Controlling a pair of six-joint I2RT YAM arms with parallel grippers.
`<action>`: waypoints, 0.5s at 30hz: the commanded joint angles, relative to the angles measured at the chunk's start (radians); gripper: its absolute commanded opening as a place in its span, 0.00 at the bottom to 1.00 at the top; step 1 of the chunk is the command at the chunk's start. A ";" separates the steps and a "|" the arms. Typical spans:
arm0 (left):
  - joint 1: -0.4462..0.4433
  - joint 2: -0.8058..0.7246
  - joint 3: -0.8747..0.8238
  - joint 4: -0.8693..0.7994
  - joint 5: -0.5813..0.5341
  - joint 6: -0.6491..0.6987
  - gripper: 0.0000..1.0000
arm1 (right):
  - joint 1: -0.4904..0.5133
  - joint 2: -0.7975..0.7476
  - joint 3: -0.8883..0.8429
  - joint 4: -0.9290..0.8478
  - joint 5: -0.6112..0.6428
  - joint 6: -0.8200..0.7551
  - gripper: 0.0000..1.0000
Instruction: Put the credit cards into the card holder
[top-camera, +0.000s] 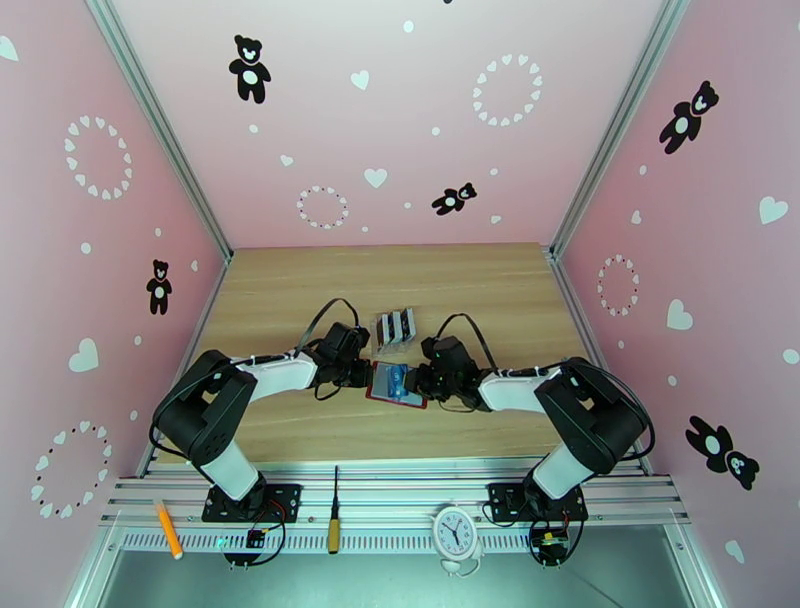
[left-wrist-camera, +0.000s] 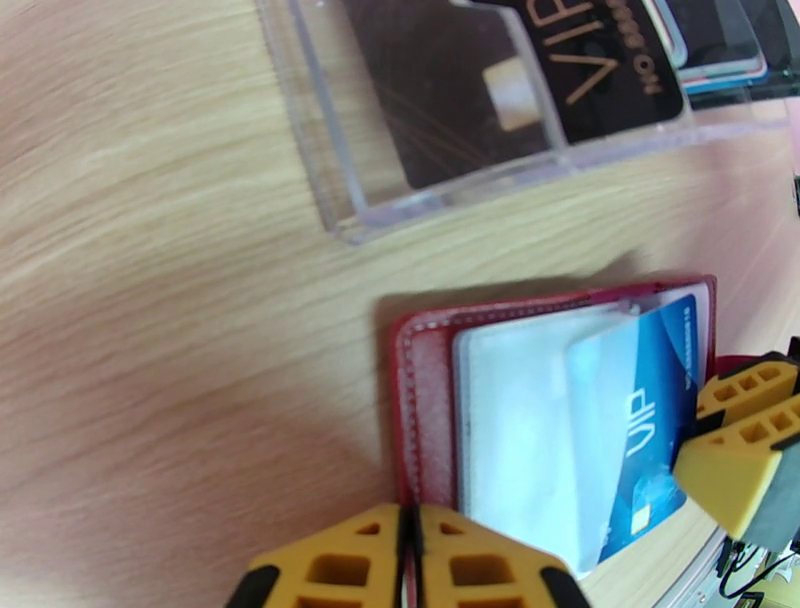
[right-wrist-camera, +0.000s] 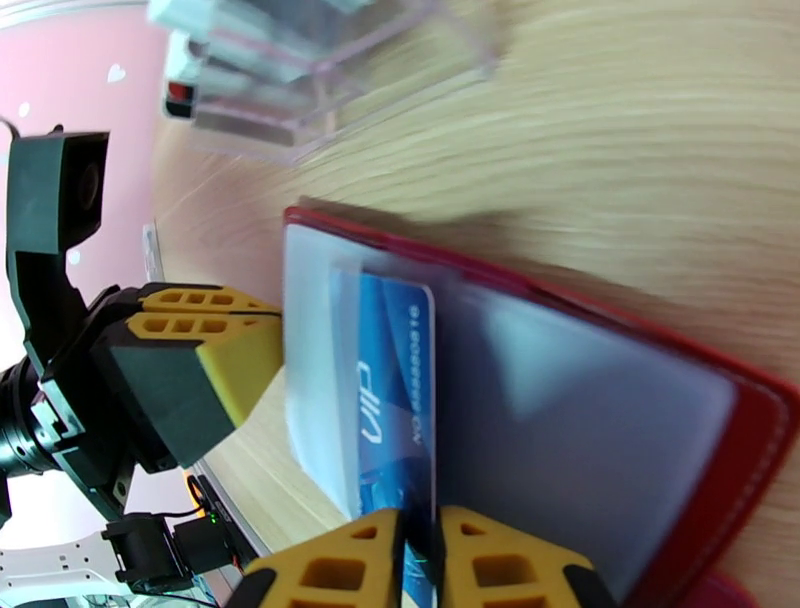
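The dark-red card holder (top-camera: 400, 403) lies open on the table between both arms, its grey pockets (left-wrist-camera: 510, 420) facing up. A blue VIP credit card (left-wrist-camera: 640, 400) sits partly inside a pocket. My right gripper (right-wrist-camera: 420, 545) is shut on that card's (right-wrist-camera: 385, 400) near edge. My left gripper (left-wrist-camera: 410, 545) is shut on the card holder's (left-wrist-camera: 425, 400) opposite edge. In the top view the left gripper (top-camera: 366, 377) and right gripper (top-camera: 420, 385) are at opposite sides of the holder. More credit cards, one of them black (left-wrist-camera: 450, 90), stand in the clear rack.
The clear slotted rack (top-camera: 395, 327) stands just behind the card holder, close to both wrists. A screwdriver (top-camera: 334, 520), an orange marker (top-camera: 168, 528) and a small clock (top-camera: 455, 530) lie on the front rail. Pink walls enclose the table.
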 joint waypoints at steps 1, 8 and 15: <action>-0.006 0.015 0.015 -0.032 0.015 0.004 0.14 | 0.011 0.012 0.052 -0.107 0.020 -0.046 0.19; -0.005 0.010 0.016 -0.042 0.009 0.001 0.14 | 0.020 0.047 0.130 -0.253 0.038 -0.089 0.30; -0.006 -0.003 0.015 -0.052 0.005 0.001 0.13 | 0.019 0.020 0.220 -0.473 0.128 -0.171 0.35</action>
